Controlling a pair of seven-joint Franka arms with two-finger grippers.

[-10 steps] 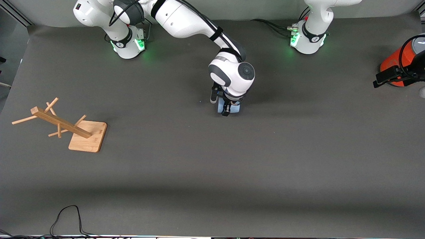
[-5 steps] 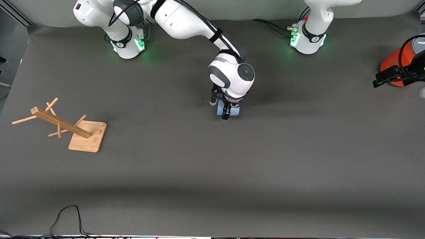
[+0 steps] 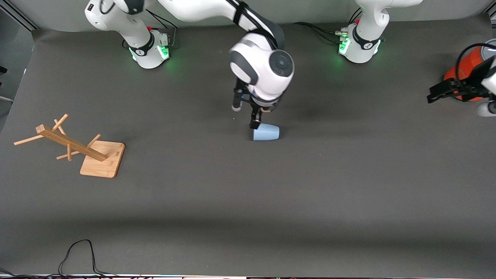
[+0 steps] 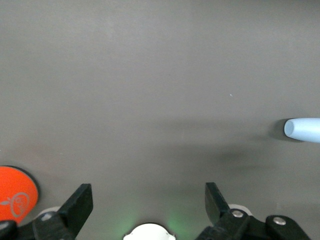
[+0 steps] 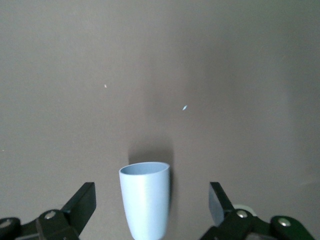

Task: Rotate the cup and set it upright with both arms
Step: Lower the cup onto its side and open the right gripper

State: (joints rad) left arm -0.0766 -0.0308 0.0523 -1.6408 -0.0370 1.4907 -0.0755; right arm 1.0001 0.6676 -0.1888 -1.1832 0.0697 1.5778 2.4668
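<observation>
A loose black cable (image 3: 77, 255) curls at the table's (image 3: 248, 193) six o'clock edge. Toward nine o'clock stands a wooden rack (image 3: 73, 147). At the centre, the pale-blue cup (image 3: 266, 132) lies on its side, rim pointing toward the right arm's end. Directly above it hangs the right gripper (image 3: 252, 116), fingers spread wide and empty. At three o'clock, over an orange cylinder (image 3: 463, 73), the left gripper (image 3: 438, 95) waits, wide open.
</observation>
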